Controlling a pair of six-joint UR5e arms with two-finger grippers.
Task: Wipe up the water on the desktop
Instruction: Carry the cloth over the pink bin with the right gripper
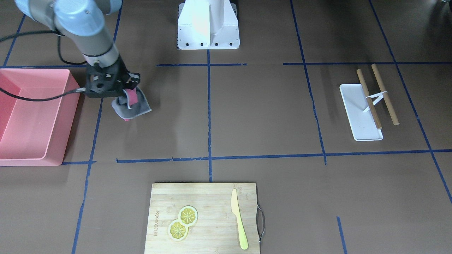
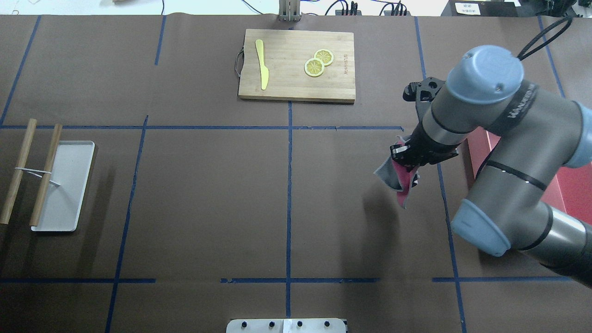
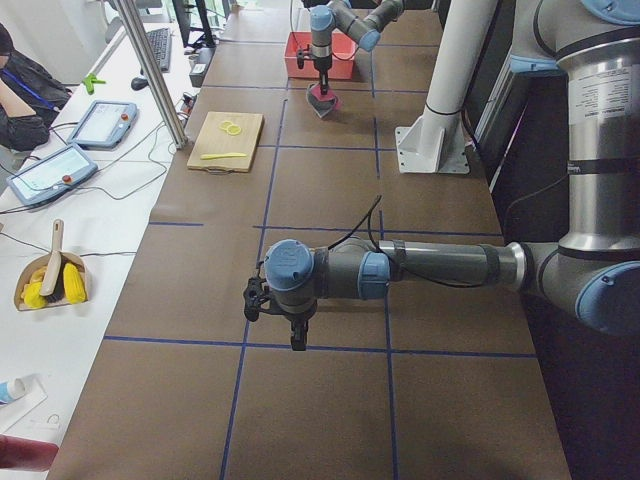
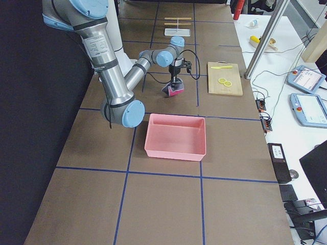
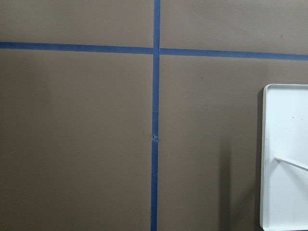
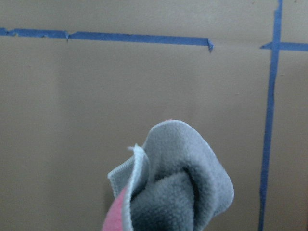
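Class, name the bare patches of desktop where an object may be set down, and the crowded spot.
Free: the middle of the desktop, between cutting board, white tray and robot base. Crowded: beside the pink bin, where the right gripper holds a cloth.

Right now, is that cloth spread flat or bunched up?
Bunched up: the grey-and-pink cloth hangs crumpled in loose folds from the right gripper.

Knife (image 1: 239,218), lemon slices (image 1: 183,223) on cutting board (image 1: 212,201); cloth (image 1: 136,107) near bin (image 1: 65,123); tray (image 1: 356,113) well apart.
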